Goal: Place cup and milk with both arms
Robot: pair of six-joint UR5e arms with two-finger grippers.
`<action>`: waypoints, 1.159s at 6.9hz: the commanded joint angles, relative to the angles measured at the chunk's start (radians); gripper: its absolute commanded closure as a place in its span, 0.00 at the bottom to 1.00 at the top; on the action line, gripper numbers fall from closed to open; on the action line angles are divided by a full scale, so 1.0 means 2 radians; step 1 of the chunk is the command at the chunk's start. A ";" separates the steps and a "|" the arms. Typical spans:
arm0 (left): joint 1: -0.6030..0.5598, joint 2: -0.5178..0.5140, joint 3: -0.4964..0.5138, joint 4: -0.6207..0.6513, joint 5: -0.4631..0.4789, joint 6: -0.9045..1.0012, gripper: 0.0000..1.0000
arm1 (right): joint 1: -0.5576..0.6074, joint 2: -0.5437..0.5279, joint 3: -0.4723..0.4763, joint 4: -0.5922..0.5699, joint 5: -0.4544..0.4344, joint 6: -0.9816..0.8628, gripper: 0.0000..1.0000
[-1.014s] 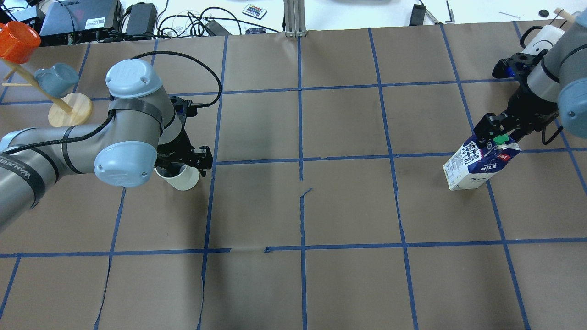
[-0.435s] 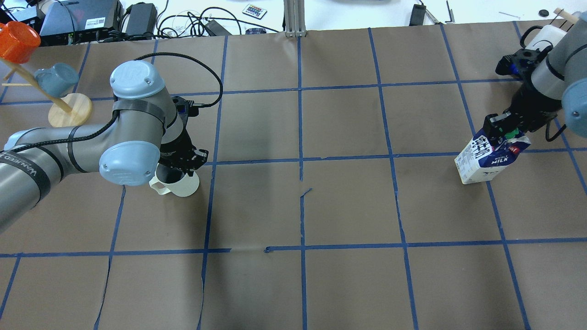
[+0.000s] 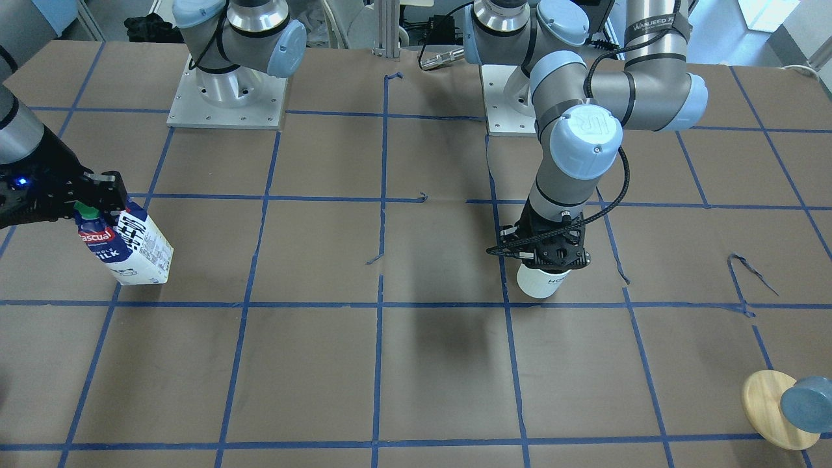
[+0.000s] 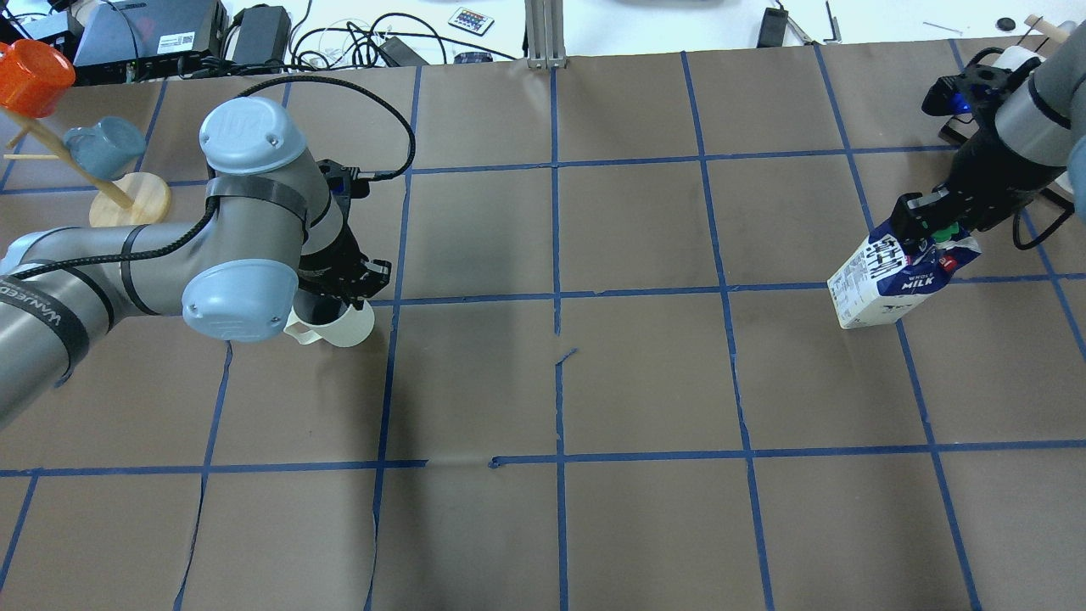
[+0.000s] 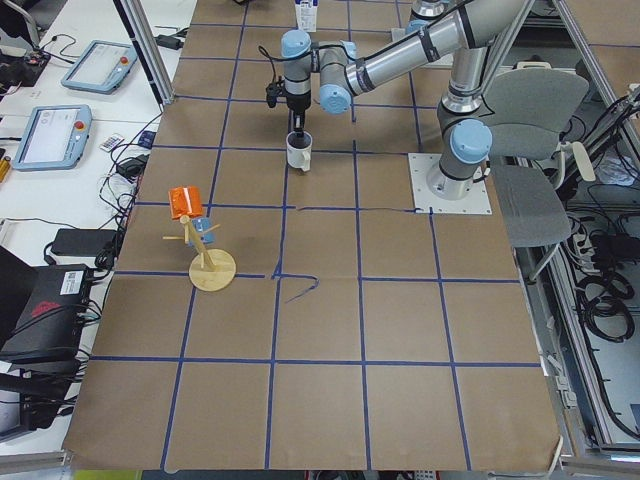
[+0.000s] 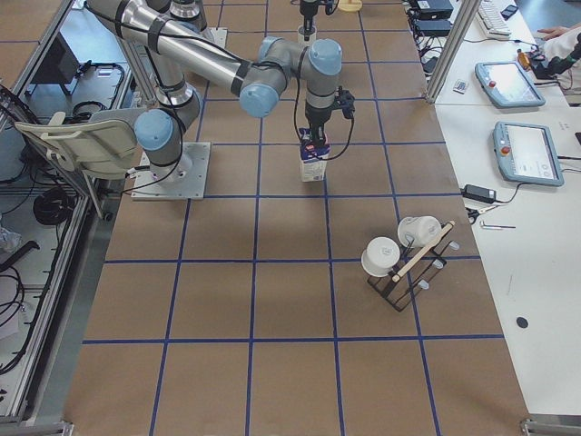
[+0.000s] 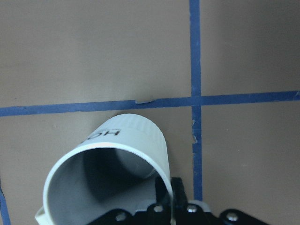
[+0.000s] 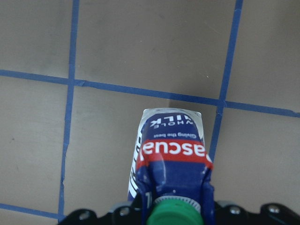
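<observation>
The white ribbed cup (image 4: 341, 327) hangs tilted from my left gripper (image 4: 344, 297), which is shut on its rim, left of the table's middle. Its handle points left. It also shows in the front view (image 3: 543, 283) and the left wrist view (image 7: 119, 159), dark inside, with "HO" lettering. The blue and white milk (image 4: 882, 284) with a green cap leans at the table's right, and my right gripper (image 4: 929, 225) is shut on its top by the cap. The right wrist view shows the milk (image 8: 171, 154) from above. I cannot tell whether either thing touches the table.
A wooden mug tree (image 4: 127, 204) with an orange cup (image 4: 34, 76) and a blue-grey cup (image 4: 102, 144) stands at the far left. A rack with white mugs (image 6: 404, 259) stands near the far right. Cables and devices lie beyond the far edge.
The left gripper has barely moved. The right gripper has raised the milk slightly, still tilted.
</observation>
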 commanded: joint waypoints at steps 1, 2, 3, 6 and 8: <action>-0.059 -0.030 0.075 -0.003 -0.013 -0.067 1.00 | 0.030 -0.014 -0.002 0.005 0.010 0.011 0.60; -0.087 -0.067 0.121 -0.001 -0.039 -0.097 1.00 | 0.039 -0.026 -0.001 0.007 0.010 0.042 0.67; -0.111 -0.108 0.174 0.001 -0.041 -0.105 1.00 | 0.040 -0.034 -0.002 0.035 0.024 0.049 0.81; -0.158 -0.219 0.324 -0.009 -0.040 -0.159 1.00 | 0.099 -0.034 -0.050 0.077 0.025 0.121 0.86; -0.160 -0.232 0.327 -0.009 -0.042 -0.157 1.00 | 0.140 -0.030 -0.075 0.089 0.024 0.173 0.86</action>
